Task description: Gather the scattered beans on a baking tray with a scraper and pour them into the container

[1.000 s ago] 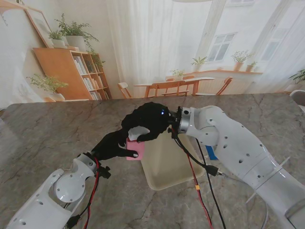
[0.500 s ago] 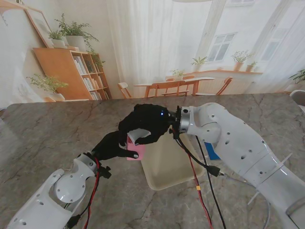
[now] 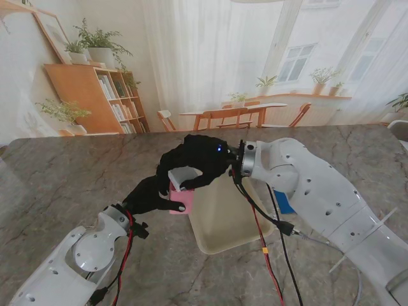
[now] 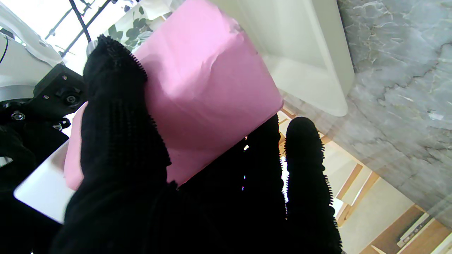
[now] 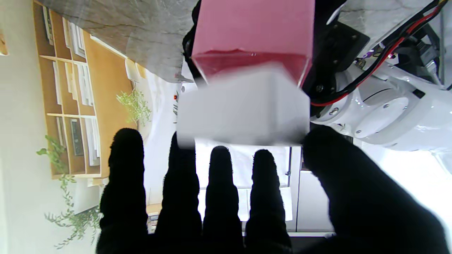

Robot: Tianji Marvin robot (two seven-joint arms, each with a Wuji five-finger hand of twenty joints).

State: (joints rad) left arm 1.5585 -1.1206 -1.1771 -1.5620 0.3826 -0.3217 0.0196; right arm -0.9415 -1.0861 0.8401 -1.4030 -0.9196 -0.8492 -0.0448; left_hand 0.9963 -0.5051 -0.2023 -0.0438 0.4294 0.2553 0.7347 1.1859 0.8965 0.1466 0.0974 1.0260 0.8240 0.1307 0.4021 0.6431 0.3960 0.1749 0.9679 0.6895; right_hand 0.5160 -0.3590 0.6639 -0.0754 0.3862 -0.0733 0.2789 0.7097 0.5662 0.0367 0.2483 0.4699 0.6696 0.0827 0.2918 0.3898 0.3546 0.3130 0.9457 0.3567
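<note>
Container: pink container off the table, gripped in left hand — beside the tray's left edge.
Scraper: white scraper pinched by right hand — right over the container.
Tray: cream baking tray on marble table.

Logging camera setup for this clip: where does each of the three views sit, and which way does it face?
Stand view: above the shoulders, facing down at the table; shows both arms, the left hand holding the pink container, the right hand holding the white scraper, and the baking tray.
Left wrist view: along the left hand, at the pink container and baking tray.
Right wrist view: along the right hand, at the white scraper over the pink container.
Shared: all three show the pink container.
</note>
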